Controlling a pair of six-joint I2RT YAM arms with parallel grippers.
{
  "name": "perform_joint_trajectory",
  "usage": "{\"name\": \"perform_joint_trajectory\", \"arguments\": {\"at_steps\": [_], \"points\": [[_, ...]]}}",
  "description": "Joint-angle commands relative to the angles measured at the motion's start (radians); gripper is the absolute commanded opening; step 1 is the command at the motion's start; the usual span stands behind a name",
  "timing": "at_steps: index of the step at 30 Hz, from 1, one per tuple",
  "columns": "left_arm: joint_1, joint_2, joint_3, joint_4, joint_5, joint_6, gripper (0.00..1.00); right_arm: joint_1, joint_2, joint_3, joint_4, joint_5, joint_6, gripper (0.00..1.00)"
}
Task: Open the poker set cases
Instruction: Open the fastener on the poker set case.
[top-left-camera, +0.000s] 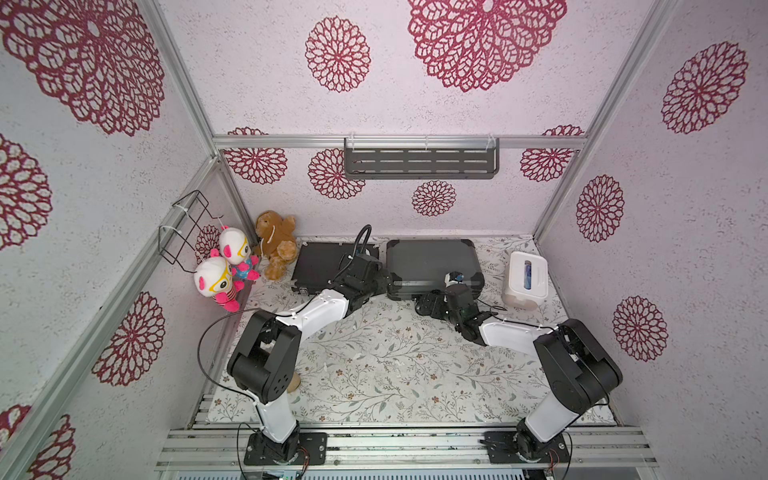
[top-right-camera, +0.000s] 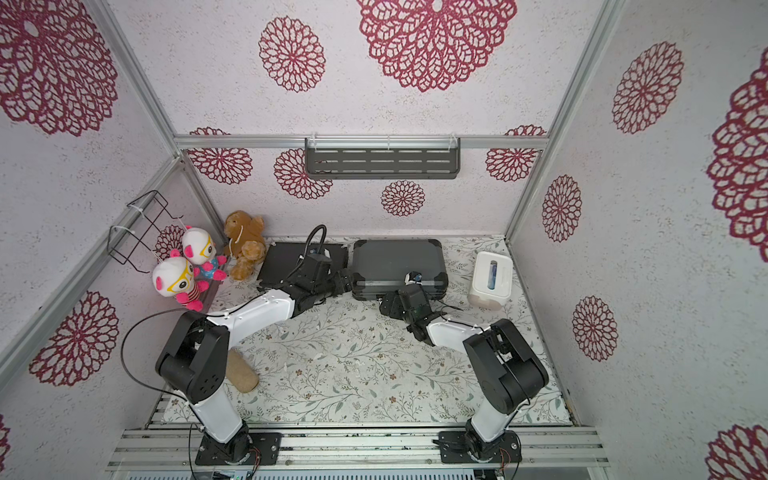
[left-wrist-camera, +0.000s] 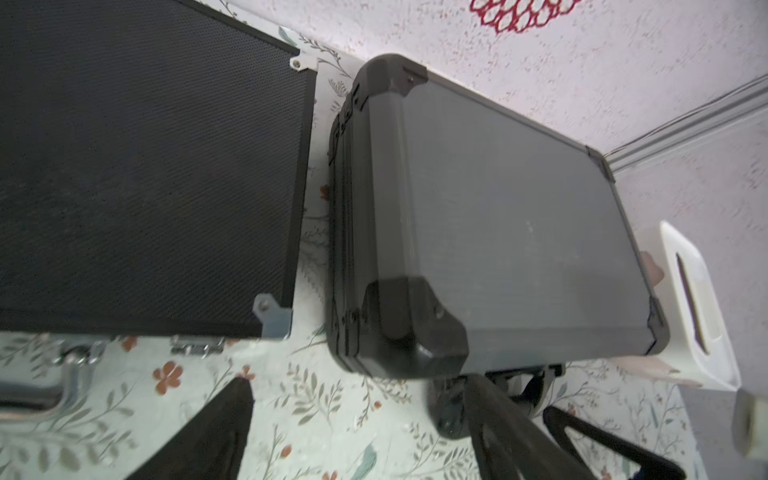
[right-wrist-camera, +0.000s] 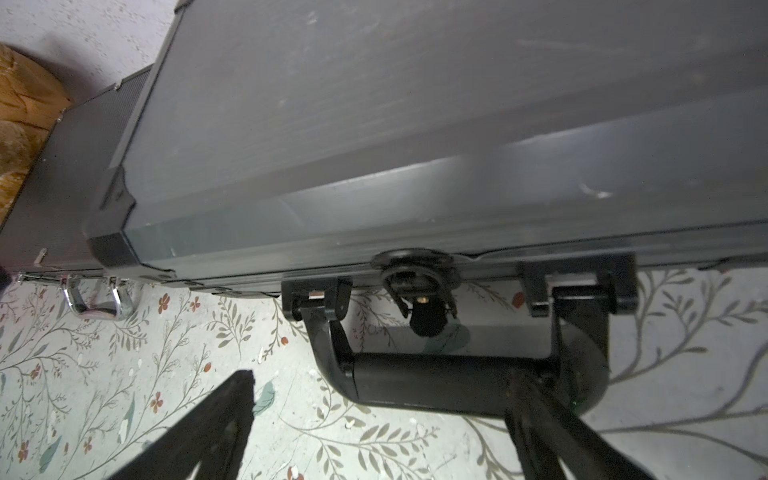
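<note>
In both top views the flat black poker set case (top-left-camera: 320, 259) (top-right-camera: 282, 259) and the thicker grey one (top-left-camera: 432, 259) (top-right-camera: 395, 259) lie side by side against the back wall, lids down. My left gripper (top-left-camera: 384, 279) (left-wrist-camera: 365, 415) hovers open at the front of the gap between them, with only tablecloth between its fingers (left-wrist-camera: 220, 436). In the left wrist view the black case (left-wrist-camera: 145, 166) and the grey case (left-wrist-camera: 498, 228) lie ahead. My right gripper (top-left-camera: 428, 305) (right-wrist-camera: 382, 419) is open in front of the grey case (right-wrist-camera: 415, 124), one finger (right-wrist-camera: 552, 432) overlapping its black handle (right-wrist-camera: 449, 382). A round latch (right-wrist-camera: 419, 286) sits above the handle.
A white tissue box (top-left-camera: 525, 278) stands right of the grey case. Plush toys (top-left-camera: 276, 245) (top-left-camera: 216, 282) crowd the back left corner under a wire basket (top-left-camera: 187, 226). A grey shelf (top-left-camera: 419, 160) hangs on the back wall. A beige roll (top-right-camera: 241, 372) lies by the left arm.
</note>
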Motion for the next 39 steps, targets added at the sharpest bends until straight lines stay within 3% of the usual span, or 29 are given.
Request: {"name": "perform_joint_trajectory", "arguments": {"at_steps": [1,8,17,25,27,39], "points": [[0.01,0.047,0.063,-0.049,0.031,-0.039,0.87,0.001,-0.021,0.027,0.004,0.001,-0.044,0.97],[0.017,0.214,0.186,-0.136,0.092,-0.001,0.89,-0.002,-0.02,0.031,-0.009,0.014,-0.066,0.98],[0.011,0.304,0.146,-0.208,0.06,0.019,0.82,-0.011,-0.006,0.064,-0.076,0.033,-0.12,0.99],[-0.024,0.312,0.039,-0.141,0.015,0.075,0.79,-0.045,0.022,0.098,-0.034,0.02,-0.16,0.99],[-0.022,0.312,0.075,-0.186,0.056,0.071,0.78,-0.055,0.045,0.111,-0.021,-0.008,-0.16,0.99],[-0.034,0.296,0.111,-0.229,0.049,0.09,0.78,-0.055,0.162,0.167,0.055,-0.083,-0.092,0.99]]}}
